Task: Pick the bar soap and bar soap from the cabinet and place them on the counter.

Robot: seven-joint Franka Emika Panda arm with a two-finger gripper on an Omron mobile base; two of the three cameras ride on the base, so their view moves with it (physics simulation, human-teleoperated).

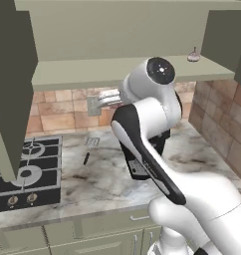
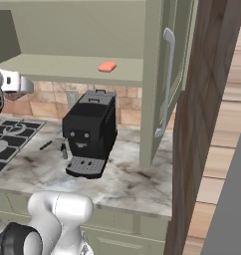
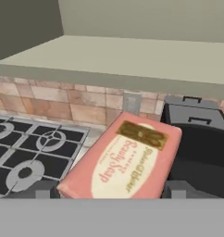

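- Salmon-pink boxed bar soap, hand view: it sits between the finger tips of the gripper. The jaws stand wide and are clamped on its two long sides. The bar hangs clear of any surface, with the hob and the coffee machine beyond it. It looks light and rigid with smooth printed faces that may slip, so the flat parallel sides suit the hold.
- Right base view: the coral bar soap lies on the cabinet shelf, well to the gripper's right. Its rounded form looks slicker and is best pinched across the narrow width at mid-length.
- Left base view: the counter spreads below the gripper and offers bare stone near the spatula for setting down.
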